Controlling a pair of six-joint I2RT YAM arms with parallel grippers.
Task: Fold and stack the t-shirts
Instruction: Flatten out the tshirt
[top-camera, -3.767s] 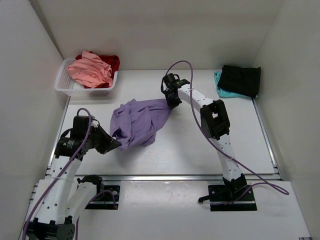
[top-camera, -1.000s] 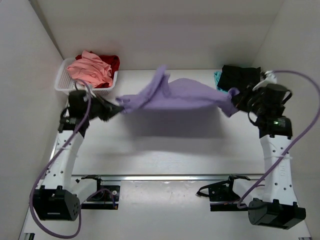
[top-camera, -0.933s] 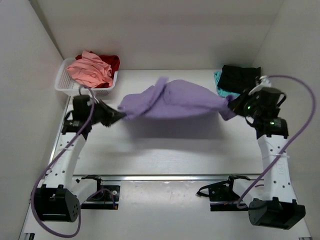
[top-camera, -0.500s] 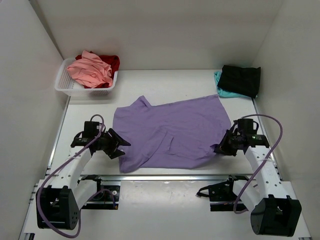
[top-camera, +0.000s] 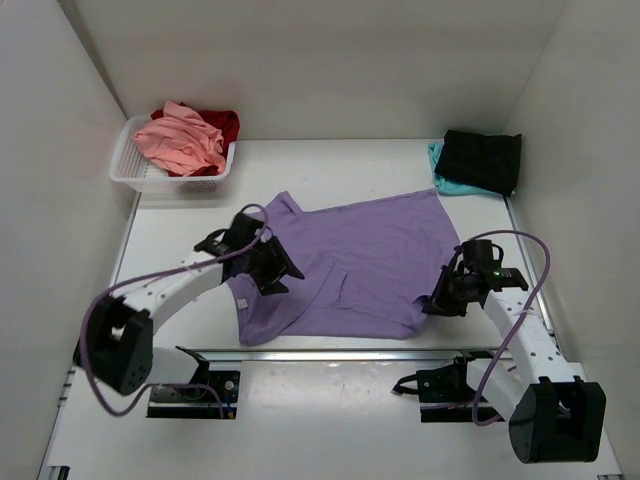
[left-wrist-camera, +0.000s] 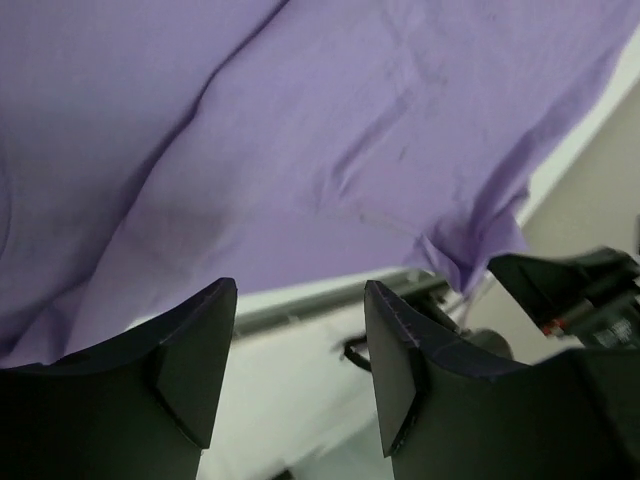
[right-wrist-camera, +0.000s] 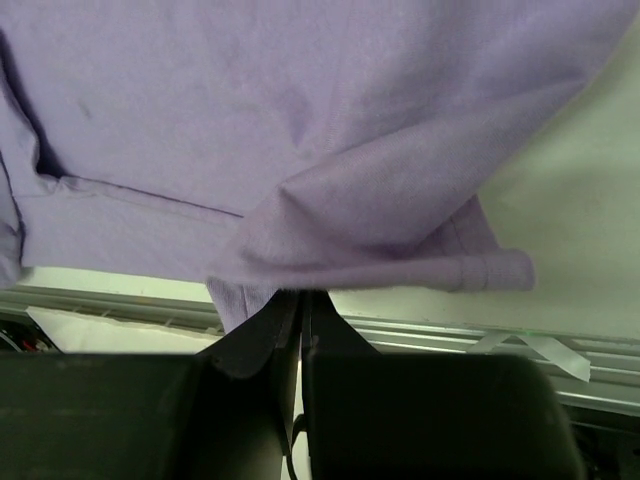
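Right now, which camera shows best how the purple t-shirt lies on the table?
The top external view shows almost the whole purple t-shirt spread on the table. The left wrist view shows only a stretch of cloth beyond the open left tool. The right wrist view shows a broad stretch of cloth and a hem corner pinched in the shut right tool.

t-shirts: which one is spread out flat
The lavender-purple t-shirt, laid open mid-table. The salmon-pink t-shirt and red t-shirt sit bunched in the white basket; the black t-shirt lies folded on the teal t-shirt.
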